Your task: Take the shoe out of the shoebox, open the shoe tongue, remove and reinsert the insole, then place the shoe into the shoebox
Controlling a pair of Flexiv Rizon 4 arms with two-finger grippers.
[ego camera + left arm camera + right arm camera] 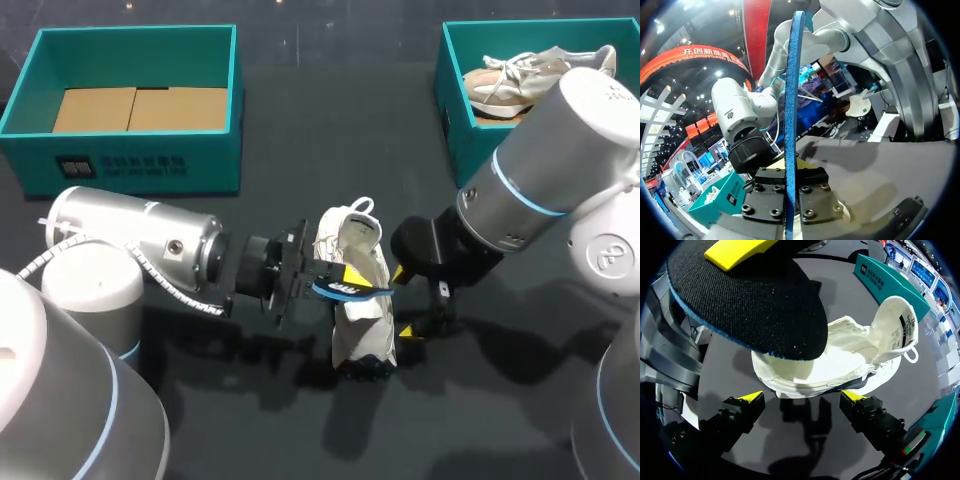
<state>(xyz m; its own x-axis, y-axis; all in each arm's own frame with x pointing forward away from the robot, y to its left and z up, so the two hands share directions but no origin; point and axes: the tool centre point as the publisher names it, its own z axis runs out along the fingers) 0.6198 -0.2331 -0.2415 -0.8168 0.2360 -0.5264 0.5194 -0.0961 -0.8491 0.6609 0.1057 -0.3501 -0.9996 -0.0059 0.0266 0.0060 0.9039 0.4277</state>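
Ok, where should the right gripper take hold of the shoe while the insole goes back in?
Probably the tongue: it stands flipped up at one end of the shoe, a thin flap clear of the insole that the left gripper holds over the opening. Bring the open right gripper in from its own side, one finger on each face.

The dark table (320, 110) carried three items directly: one teal shoebox (130, 165) at the far left, a second teal shoebox (462, 140) at the far right, and a white shoe (365, 320) near the centre.
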